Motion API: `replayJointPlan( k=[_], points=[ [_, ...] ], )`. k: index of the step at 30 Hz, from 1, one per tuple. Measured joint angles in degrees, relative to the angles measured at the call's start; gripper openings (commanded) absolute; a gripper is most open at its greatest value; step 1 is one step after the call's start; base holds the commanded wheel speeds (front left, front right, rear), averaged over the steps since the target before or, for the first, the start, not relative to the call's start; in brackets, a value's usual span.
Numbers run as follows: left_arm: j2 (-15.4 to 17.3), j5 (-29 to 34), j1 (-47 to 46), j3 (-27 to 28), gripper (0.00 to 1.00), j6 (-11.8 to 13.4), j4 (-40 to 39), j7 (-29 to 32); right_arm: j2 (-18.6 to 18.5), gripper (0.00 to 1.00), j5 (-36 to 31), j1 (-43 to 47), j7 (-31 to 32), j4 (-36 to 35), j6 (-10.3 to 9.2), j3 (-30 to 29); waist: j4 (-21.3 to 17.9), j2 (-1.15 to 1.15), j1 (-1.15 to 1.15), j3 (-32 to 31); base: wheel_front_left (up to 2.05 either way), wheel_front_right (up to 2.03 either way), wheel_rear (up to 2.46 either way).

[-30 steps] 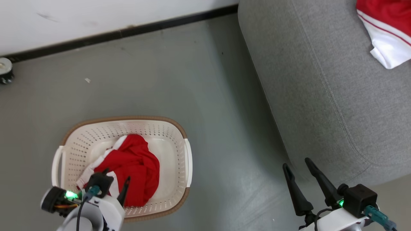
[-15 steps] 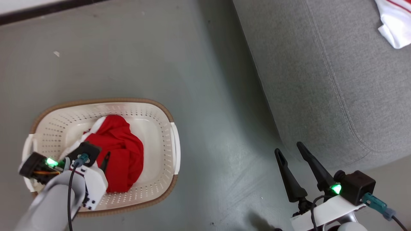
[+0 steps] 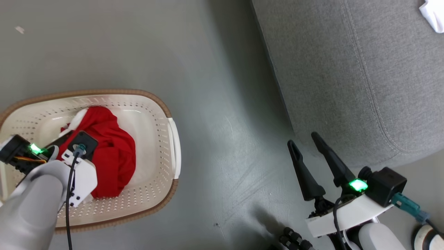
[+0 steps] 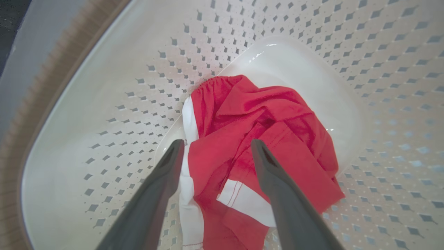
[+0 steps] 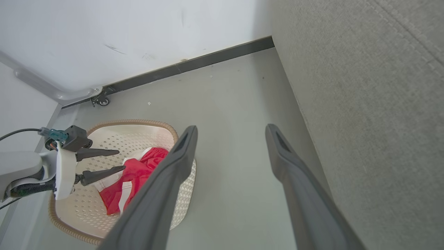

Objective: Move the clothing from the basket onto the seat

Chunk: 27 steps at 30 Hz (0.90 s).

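- Step in hand, as we judge it: the reach into the basket [image 3: 163,104] for the clothing [image 4: 263,118], a red and white bundle lying on the basket bottom.
- The left gripper [image 4: 218,143] hangs inside the basket with its jaws spread wide, one finger on each side of the bundle's near fold. It grasps nothing, and we cannot tell whether it touches the cloth.
- The right gripper [image 3: 302,138] stands released and empty above the floor [image 3: 225,69], just beside the rounded corner of the seat [image 3: 347,86].
- Next move: we lower the left fingers into the bundle, close on a thick fold, lift clear of the rim, and carry it to the seat.
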Motion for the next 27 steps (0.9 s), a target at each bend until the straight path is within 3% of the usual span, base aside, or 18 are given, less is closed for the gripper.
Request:
replayJointPlan(
  k=[16, 27],
  points=[
    [2.3, 4.1, -8.1, -3.3, 1.0, -0.5, 4.8, 3.1, 0.0, 1.0, 3.1, -4.3, 0.0, -2.5, 0.0, 2.1, -3.1, 0.0, 0.0, 6.9, 0.0, 0.0, 0.0],
    [1.9, 4.3, -11.5, -3.7, 1.0, -1.0, 9.1, 6.2, 0.0, 1.0, 4.7, -6.6, 0.0, -2.9, 0.0, 2.7, -5.0, 0.0, 0.0, 9.8, 0.0, 0.0, 0.0]
  ],
)
